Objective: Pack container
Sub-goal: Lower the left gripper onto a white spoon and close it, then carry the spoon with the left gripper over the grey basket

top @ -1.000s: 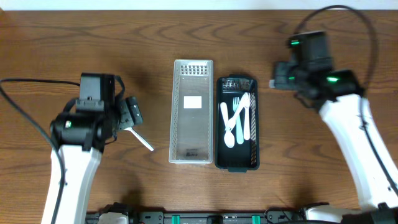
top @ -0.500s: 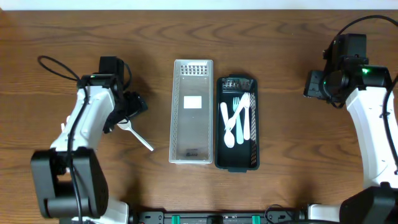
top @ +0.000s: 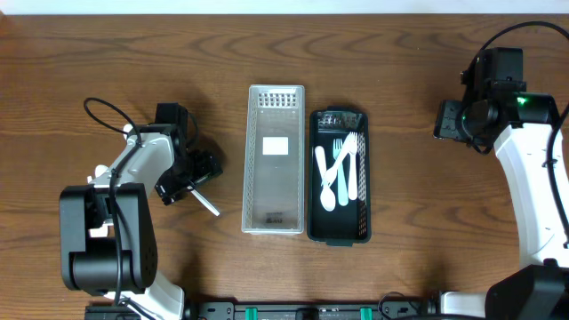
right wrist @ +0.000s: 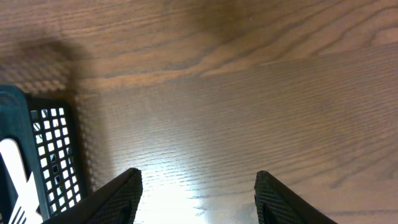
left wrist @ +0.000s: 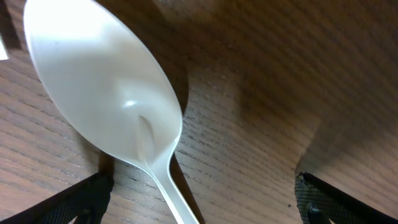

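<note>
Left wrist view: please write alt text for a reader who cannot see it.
A white plastic spoon lies on the wooden table, bowl at upper left, handle running to the bottom edge. The open left gripper has one dark fingertip on each side of the handle.

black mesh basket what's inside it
Inside the black mesh basket: white plastic cutlery, a spoon and forks, lying flat. Whatever lies beneath them is covered.

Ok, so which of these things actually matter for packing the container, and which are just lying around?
For the job: loose white spoon, black container, white cutlery already in it, left gripper open over the spoon.
Just there, seemingly: grey mesh tray, holding no cutlery; right gripper, open over the table.
</note>
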Controlling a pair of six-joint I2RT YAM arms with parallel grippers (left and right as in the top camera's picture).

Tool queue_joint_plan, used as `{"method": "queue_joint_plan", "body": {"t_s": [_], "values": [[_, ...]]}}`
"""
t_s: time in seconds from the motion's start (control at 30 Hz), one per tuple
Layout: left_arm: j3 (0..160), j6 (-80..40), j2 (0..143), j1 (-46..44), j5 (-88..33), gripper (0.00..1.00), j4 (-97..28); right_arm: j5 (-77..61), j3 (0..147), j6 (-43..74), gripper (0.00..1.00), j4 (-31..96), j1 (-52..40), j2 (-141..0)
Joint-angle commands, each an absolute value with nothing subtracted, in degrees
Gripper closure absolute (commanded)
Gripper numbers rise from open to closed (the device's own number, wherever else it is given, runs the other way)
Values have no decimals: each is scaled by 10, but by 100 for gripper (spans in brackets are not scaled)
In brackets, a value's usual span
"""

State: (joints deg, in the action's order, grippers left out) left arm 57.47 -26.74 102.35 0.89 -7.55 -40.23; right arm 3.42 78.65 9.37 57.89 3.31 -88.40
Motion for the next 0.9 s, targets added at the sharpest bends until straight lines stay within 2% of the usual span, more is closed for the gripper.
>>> {"method": "queue_joint_plan", "body": {"t_s": [0.0,0.17,0.23,0.33,0.47,0.57,0.77,0.87], "values": [[556,-255,1029,11,-86,4,-393,32,786,85,38,579,37,-885],[546,-255,1029,11,-86,6,-396,32,786,85,38,579,37,-885],[546,-255,1029,11,-86,19,-398,32,786,85,38,579,37,-885],[546,-255,1029,11,-85,30,-400,32,786,85,38,581,37,-885],[546,-255,1029,11,-85,50,-399,32,786,85,38,581,37,-885],[546,-255,1029,11,-84,55,-399,32,786,85,37,581,37,-885],[546,-255,1029,11,-84,79,-397,32,786,85,37,581,37,-885],[546,-255,1029,11,-84,81,-397,32,786,85,37,581,37,-885]]}}
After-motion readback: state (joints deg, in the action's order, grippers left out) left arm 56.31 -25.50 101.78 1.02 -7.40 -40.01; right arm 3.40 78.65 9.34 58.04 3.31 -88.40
